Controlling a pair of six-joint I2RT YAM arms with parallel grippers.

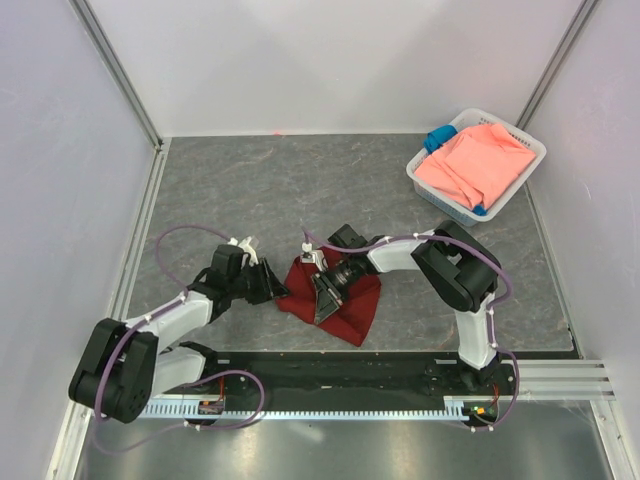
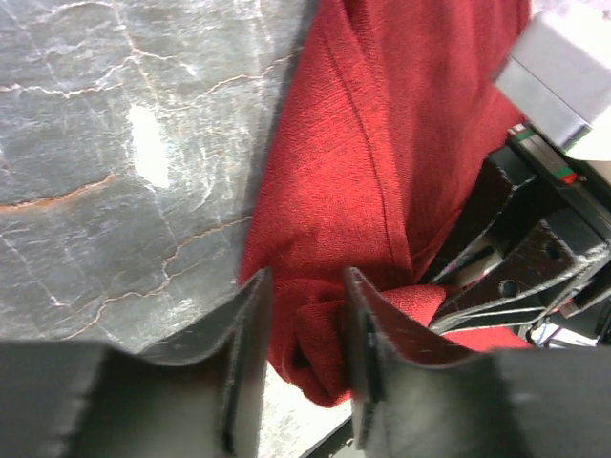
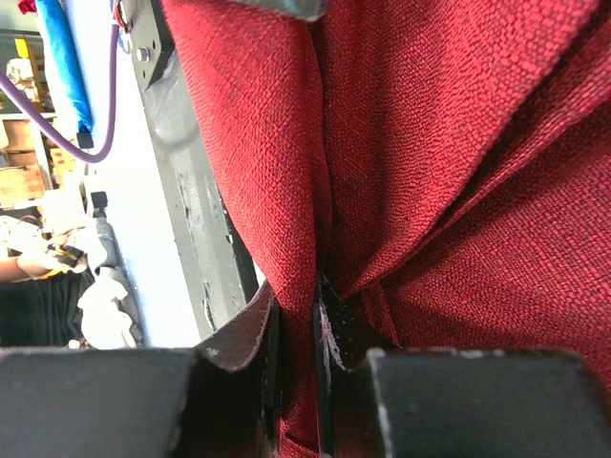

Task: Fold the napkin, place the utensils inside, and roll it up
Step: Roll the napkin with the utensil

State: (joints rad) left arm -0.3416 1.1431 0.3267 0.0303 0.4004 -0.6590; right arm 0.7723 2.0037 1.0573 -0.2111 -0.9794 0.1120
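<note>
**Napkin point(image 1: 355, 315) pinched at 2 places**

Close to the counter's front edge, about midway along it, the maroon napkin lies bunched and creased. The left gripper point(image 2: 305, 281) clamps a wad of cloth at the napkin's left corner. The right gripper point(image 3: 296, 301) pinches a raised fold near the middle, its fingers almost together. In the far right corner, a white basket point(image 1: 528, 146) holds a salmon-pink cloth point(image 1: 478, 165) and a small blue cloth point(image 1: 438, 137).

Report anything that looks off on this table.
The napkin is not flat: it lies crumpled and creased between the left gripper and the right gripper, which pinches a fold of it. Nothing looks spilled or damaged.
</note>
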